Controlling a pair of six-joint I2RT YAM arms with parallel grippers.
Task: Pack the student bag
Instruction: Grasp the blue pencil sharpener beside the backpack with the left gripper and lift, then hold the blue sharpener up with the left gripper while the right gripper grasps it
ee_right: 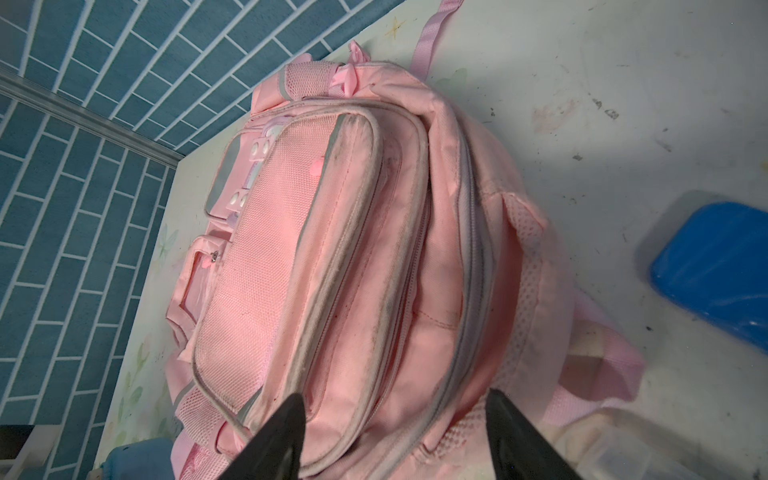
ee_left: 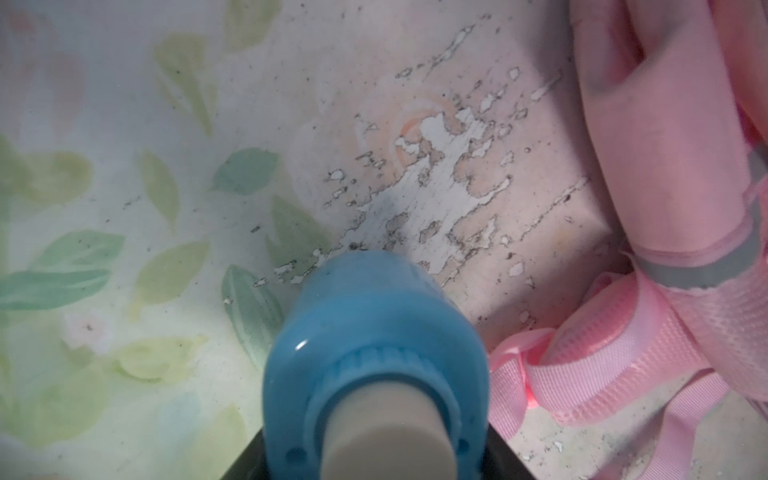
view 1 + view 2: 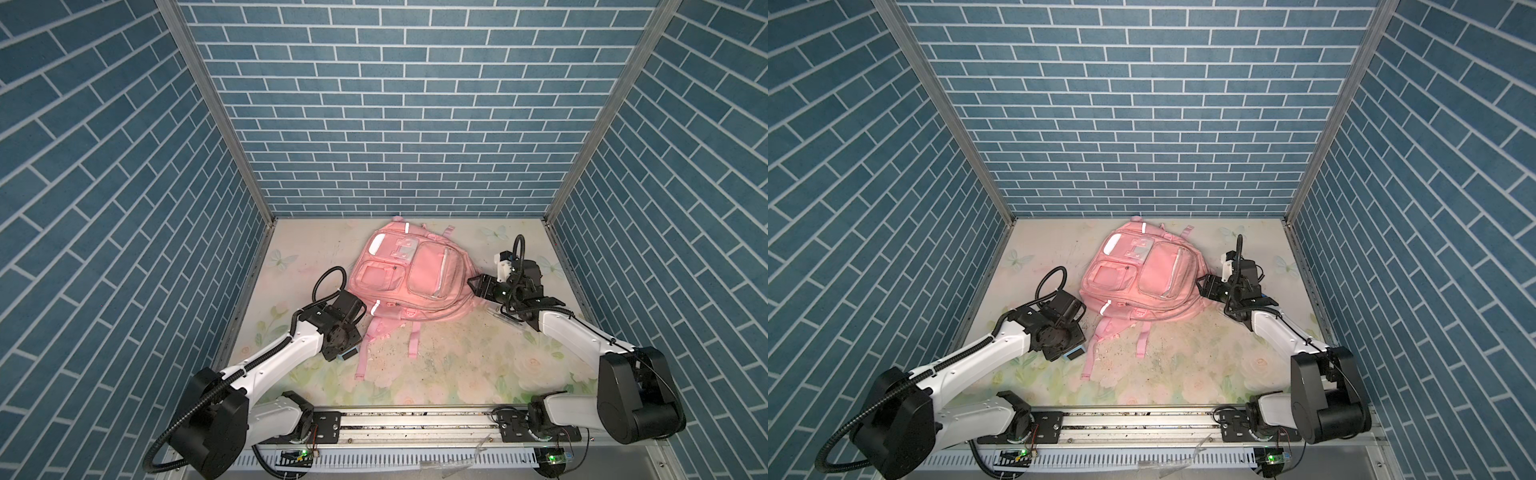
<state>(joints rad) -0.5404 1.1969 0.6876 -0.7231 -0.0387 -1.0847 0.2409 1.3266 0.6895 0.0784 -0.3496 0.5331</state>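
- Top views, both: the student bag [image 3: 409,274] lies flat on the floral table [image 3: 457,374], in the middle and toward the back wall, pocket face up.
- Long axis: roughly back to front, a little skewed. In the right wrist view the end with the small grab loop [image 1: 351,81] points at the back wall. Two straps [image 3: 360,365] trail off the front edge toward the rail.
- Left gripper [image 3: 344,352]: just beside the bag's front-left corner, next to the nearer strap. A blue item [image 2: 374,332] with a pale round stem sits between its jaws. The fingers are almost out of frame, but they are clamped on it.
- Right gripper [image 1: 397,436]: at the bag's right edge, jaws standing apart, with the main zip line showing between the black fingers [image 1: 282,436]. Whether they touch the fabric is unclear.
- Around: a clear plastic case [image 3: 505,318] lies on the table partly under the right arm, near the bag's front-right corner. A flat blue box [image 1: 715,278] lies on the table beside the bag.
- View differences: only the right wrist view shows the blue box plainly; I cannot pick it out with confidence in the top views.
- The top views give only a blue edge with a dark face below the left gripper, while the left wrist view shows that item's stem.
- The left wrist view also shows the table print peeling [image 2: 449,187] close to the strap.
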